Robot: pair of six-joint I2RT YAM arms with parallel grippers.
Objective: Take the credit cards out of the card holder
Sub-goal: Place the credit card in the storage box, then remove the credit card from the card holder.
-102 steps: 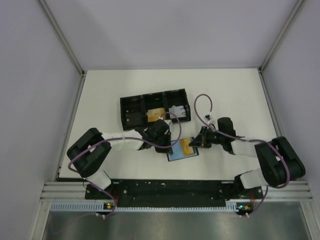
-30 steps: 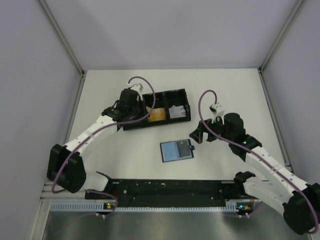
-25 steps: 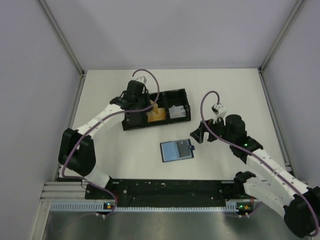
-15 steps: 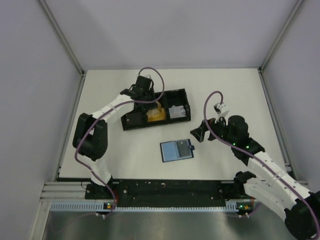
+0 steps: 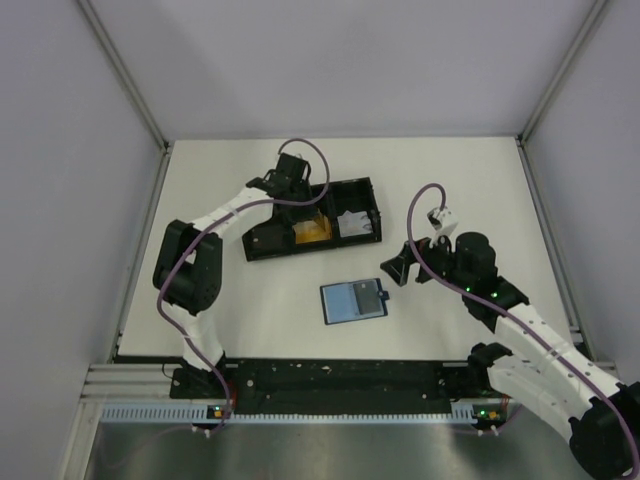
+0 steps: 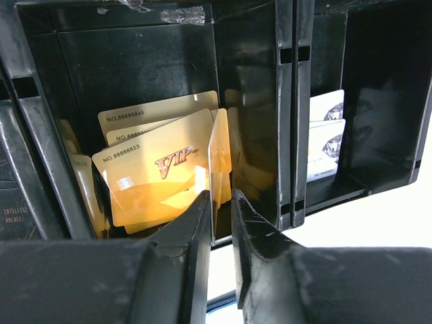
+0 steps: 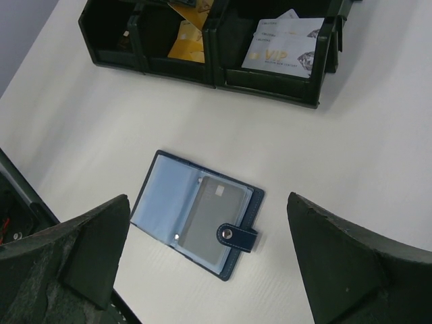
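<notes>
The dark-blue card holder (image 5: pixel 353 300) lies open on the table, pale blue inside (image 7: pixel 165 199), with its snap tab toward the right. A grey credit card (image 7: pixel 212 216) sits in its right-hand pocket. My right gripper (image 7: pixel 208 206) hovers to the right of the holder, open wide and empty, seen from above as the right gripper (image 5: pixel 397 267). My left gripper (image 6: pixel 221 197) is over the middle compartment of the black tray (image 5: pixel 262 240). Its jaws stand slightly apart. A gold card (image 6: pixel 220 152) stands on edge between them, resting against the left finger with a gap to the right one.
Several gold VIP cards (image 6: pixel 155 172) lie in the tray's middle compartment, and white cards (image 6: pixel 326 135) in its right one. The tray's dividing wall (image 6: pixel 287 101) is just right of my left fingers. White walls enclose the table.
The left arm swung from the card holder to the tray's middle compartment with the gold card, then its jaws parted a little. The right arm rose and its gripper opened wide.
</notes>
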